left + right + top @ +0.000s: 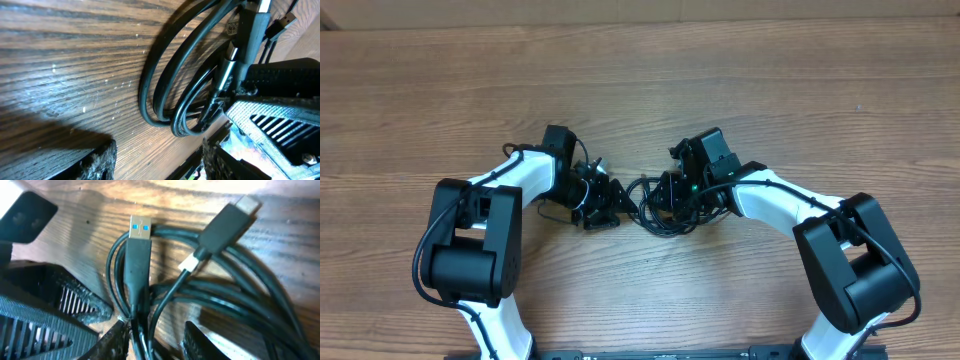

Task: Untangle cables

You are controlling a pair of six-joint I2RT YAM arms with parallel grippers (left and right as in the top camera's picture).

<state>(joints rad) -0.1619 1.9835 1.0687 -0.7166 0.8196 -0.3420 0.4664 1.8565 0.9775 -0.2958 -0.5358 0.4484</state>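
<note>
The cables (654, 216) lie as a small black looped bundle on the wooden table (640, 80), between my two grippers. My left gripper (610, 203) sits just left of the bundle. In the left wrist view the left gripper (160, 157) is open over bare wood, and the cable loops (162, 95) lie just ahead of its fingers (97, 160). My right gripper (157, 340) is open astride several strands, which run close to its left finger (117, 340) with a gap to the other. A blue-tongued USB plug (140, 227) and a smaller plug (227, 225) lie ahead.
Both white arms (520, 180) reach in from the near edge and nearly touch at the centre. The right gripper's ribbed body (280, 117) fills the right of the left wrist view. The left gripper's body (40, 315) crowds the left of the right wrist view.
</note>
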